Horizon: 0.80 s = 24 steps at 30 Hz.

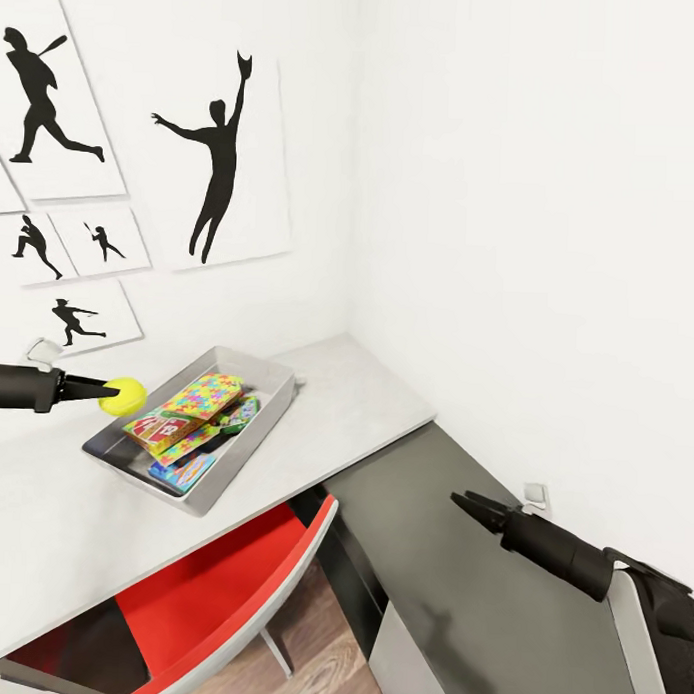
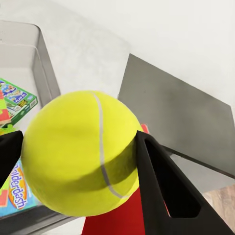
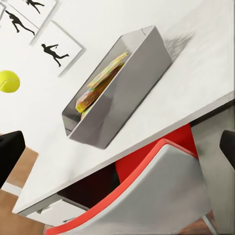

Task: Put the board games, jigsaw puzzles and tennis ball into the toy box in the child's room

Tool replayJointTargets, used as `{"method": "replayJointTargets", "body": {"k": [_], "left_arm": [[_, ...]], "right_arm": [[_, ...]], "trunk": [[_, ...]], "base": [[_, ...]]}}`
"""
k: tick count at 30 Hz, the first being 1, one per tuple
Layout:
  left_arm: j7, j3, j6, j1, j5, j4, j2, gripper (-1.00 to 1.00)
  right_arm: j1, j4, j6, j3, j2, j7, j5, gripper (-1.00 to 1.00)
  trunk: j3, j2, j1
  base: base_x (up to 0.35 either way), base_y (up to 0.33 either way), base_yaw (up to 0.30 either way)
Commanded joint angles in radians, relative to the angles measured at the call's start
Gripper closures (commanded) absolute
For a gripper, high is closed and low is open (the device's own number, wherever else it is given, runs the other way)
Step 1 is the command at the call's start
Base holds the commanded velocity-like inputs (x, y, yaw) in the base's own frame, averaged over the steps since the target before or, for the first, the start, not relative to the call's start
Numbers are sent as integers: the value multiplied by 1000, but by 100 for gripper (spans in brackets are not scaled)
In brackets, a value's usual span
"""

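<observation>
Grey toy box [image 1: 268, 416] of puzzles and games; left hand [image 1: 107, 389] clenched round tennis ball [image 1: 123, 396].

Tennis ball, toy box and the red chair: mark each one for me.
tennis ball [image 1: 123, 396]: head view, middle of the ball held between the left gripper's fingers.
toy box [image 1: 270, 416]: head view, its grey right side wall.
red chair [image 1: 214, 583]: head view, the red seat shell beneath the table edge.
</observation>
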<state>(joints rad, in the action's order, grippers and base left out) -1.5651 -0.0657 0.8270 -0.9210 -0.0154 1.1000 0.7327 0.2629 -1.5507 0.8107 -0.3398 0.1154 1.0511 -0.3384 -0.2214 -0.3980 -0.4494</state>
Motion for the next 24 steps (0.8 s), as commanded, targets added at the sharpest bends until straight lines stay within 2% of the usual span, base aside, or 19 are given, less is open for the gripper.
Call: {"method": "replayJointTargets", "body": {"k": [1, 6, 11, 13, 16, 17, 18, 24], "left_arm": [[-6, 0, 6, -1, 0, -2, 2, 100], [-6, -6, 7, -1, 9, -4, 10, 100], [-6, -19, 11, -1, 73, -5, 13, 100], [-6, -45, 12, -1, 95, -6, 14, 100], [-6, -112, 16, -1, 134, -7, 13, 100], [0, -121, 17, -1, 139, -7, 13, 100], [31, -143, 19, -1, 151, -8, 12, 100], [102, -168, 21, -1, 164, -8, 1, 100]], "right_arm": [[1, 0, 7, 3, 0, -7, -3, -100], [1, 0, 9, 9, 0, -20, -4, -100], [1, 0, 10, 10, 0, -23, -3, -100], [1, 0, 10, 10, 0, -23, -3, -100], [1, 0, 10, 10, 0, -23, -3, -100], [1, 0, 10, 10, 0, -23, -4, -100], [1, 1, 10, 10, 0, -23, -3, -100], [1, 0, 10, 10, 0, -23, -3, -100]], "trunk": [[-2, -2, -1], [-2, -2, -1], [-2, -2, -1], [-2, -2, -1], [-2, -2, -1], [-2, -2, -1], [-2, -2, -1], [-2, -2, -1]], "base": [[0, 0, 0], [0, 0, 0], [0, 0, 0], [0, 0, 0], [0, 0, 0], [0, 0, 0], [0, 0, 0], [0, 0, 0]]}}
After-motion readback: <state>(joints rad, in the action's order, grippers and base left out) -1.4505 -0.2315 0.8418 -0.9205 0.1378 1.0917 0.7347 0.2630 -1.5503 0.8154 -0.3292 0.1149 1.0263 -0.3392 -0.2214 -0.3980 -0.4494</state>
